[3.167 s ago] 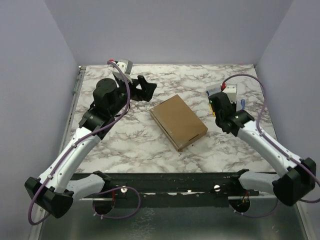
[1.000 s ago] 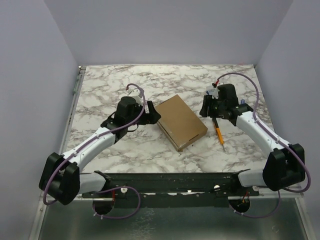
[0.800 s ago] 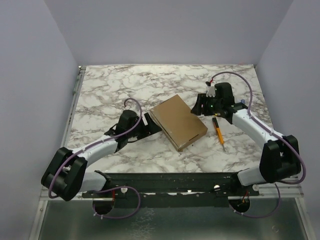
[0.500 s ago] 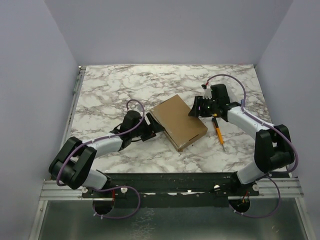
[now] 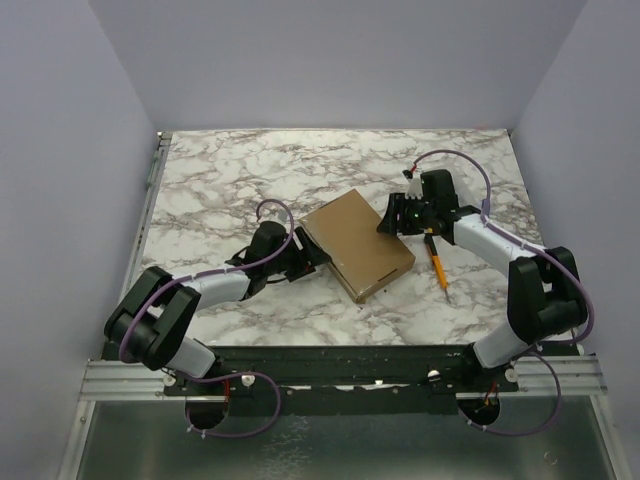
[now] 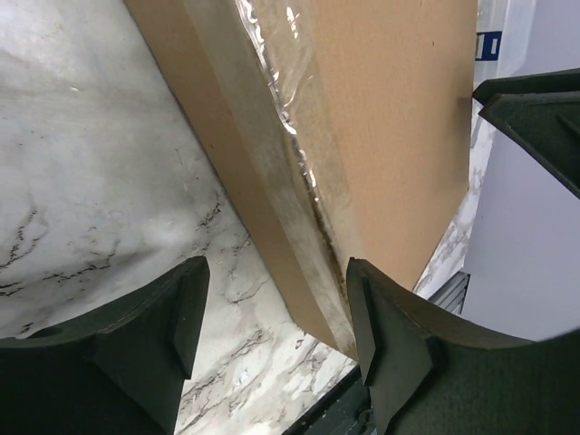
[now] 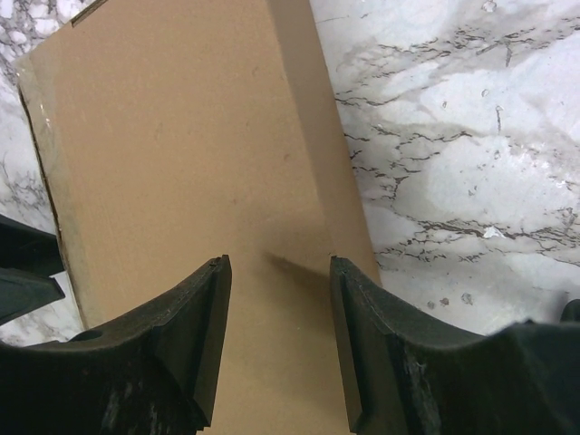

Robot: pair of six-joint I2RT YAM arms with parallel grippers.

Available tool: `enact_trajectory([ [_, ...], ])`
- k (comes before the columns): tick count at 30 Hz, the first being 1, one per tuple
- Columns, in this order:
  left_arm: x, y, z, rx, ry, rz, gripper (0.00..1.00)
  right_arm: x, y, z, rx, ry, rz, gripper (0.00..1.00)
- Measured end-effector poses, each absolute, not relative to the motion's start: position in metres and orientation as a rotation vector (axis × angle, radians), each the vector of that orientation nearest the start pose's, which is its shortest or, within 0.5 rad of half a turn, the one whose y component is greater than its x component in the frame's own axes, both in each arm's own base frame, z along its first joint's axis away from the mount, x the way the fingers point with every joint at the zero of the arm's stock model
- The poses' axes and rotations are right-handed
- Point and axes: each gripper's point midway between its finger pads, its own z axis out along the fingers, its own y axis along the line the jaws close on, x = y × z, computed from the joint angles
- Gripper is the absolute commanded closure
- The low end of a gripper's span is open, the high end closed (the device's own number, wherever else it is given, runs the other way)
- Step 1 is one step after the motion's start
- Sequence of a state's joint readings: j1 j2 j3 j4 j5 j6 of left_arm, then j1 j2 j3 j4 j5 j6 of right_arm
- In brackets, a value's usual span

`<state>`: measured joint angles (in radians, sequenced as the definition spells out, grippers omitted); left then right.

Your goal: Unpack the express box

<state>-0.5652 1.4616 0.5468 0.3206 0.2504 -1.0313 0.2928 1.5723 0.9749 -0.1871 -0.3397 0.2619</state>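
table (image 5: 230, 170): marble | express box (image 5: 357, 243): mid-table, flat, lid shut, seam taped, nothing unpacked | left gripper (image 5: 305, 255): jaws apart astride box's left edge, clamping nothing | right gripper (image 5: 392, 218): part-open over right edge, empty | progress: judged barely begun

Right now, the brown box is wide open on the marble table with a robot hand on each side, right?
No. The express box is closed, its lid lying flat; the top external view shows it. It does sit on the marble table with the left gripper and right gripper on either side.
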Motion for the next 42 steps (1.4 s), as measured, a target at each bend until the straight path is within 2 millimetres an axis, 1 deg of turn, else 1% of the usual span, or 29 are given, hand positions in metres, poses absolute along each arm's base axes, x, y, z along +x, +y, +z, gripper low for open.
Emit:
enact_trajectory([
  [3,0.273,-0.264,0.069,-0.396,2.36,-1.11,0.26,0.359,0.18,0.093,-0.207,2.388,0.665,0.45],
  [7,0.273,-0.263,0.067,-0.375,2.36,-1.1,0.24,0.359,0.18,0.092,-0.207,2.389,0.665,0.45],
  [14,0.274,-0.262,0.064,-0.352,2.36,-1.079,0.29,0.36,0.18,0.092,-0.208,2.388,0.665,0.45],
  [17,0.274,-0.262,0.058,-0.357,2.373,-1.072,0.3,0.36,0.18,0.092,-0.207,2.388,0.665,0.45],
  [25,0.275,-0.261,0.056,-0.356,2.362,-1.067,0.31,0.36,0.18,0.092,-0.207,2.387,0.665,0.46],
  [37,0.266,-0.244,0.048,-0.389,2.342,-1.045,0.31,0.36,0.179,0.089,-0.204,2.393,0.66,0.46],
  [42,0.263,-0.235,0.05,-0.404,2.332,-1.037,0.31,0.358,0.179,0.085,-0.203,2.404,0.659,0.46],
])
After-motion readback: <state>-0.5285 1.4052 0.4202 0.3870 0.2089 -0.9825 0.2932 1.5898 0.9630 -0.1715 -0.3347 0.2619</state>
